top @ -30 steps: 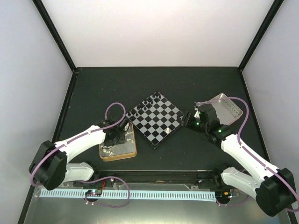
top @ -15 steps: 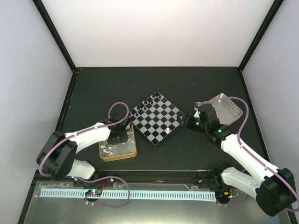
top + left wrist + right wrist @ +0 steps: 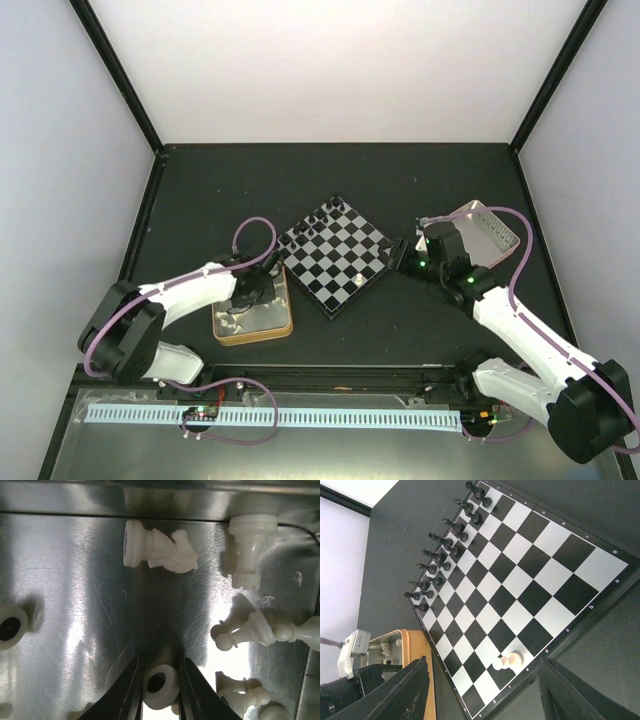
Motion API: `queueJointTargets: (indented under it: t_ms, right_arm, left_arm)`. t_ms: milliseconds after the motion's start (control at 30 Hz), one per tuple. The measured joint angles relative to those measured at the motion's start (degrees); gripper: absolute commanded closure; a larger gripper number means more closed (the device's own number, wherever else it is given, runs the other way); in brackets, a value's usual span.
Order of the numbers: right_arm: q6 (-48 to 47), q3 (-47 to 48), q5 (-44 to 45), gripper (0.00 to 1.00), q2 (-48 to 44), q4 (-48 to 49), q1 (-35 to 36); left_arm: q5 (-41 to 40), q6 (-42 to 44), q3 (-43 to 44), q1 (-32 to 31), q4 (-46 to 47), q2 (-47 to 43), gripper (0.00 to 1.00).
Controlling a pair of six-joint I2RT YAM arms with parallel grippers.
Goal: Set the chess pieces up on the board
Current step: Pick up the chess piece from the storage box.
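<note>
The board [image 3: 333, 255] lies turned like a diamond in mid-table. Black chess pieces [image 3: 318, 222] line its far-left edge, and one white piece [image 3: 358, 278] stands near its front-right edge. My left gripper [image 3: 250, 295] reaches down into the gold-rimmed tin [image 3: 285, 325]. In the left wrist view its fingers press both sides of a white piece's round base [image 3: 161, 682], with a knight [image 3: 160, 550] and other white pieces lying loose around it. My right gripper [image 3: 397, 255] hovers open at the board's right edge, holding nothing, with the white piece [image 3: 508, 661] between its fingers' lines of sight.
A silver tray [image 3: 490, 230] sits at the right behind my right arm. The tin's shiny floor [image 3: 75, 580] holds several toppled white pieces. The tin's orange rim [image 3: 415, 650] nearly touches the board's left corner. Dark table surrounds the board.
My left gripper's jaws have closed in onto the white piece inside the tin, and the left arm has shifted slightly. The right arm has stayed where it was.
</note>
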Motion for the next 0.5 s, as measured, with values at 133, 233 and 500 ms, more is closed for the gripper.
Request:
queueJointTargets:
  t_ms: [133, 233, 500]
  right_arm:
    - [-0.17, 0.02, -0.83, 0.38, 0.44, 0.57, 0.39]
    - [-0.7, 0.02, -2.29, 0.36, 1.44, 1.92, 1.6]
    - [-4.13, 2.05, -7.61, 0.32, 6.29, 9.29, 11.39]
  left_arm:
    - [-0.09, 0.0, -0.07, 0.0, -0.11, -1.68, 0.95]
    - [-0.13, -0.04, -0.07, 0.02, -0.46, -5.75, 0.95]
    - [6.95, -2.89, 1.07, 0.48, -0.55, -20.68, 0.94]
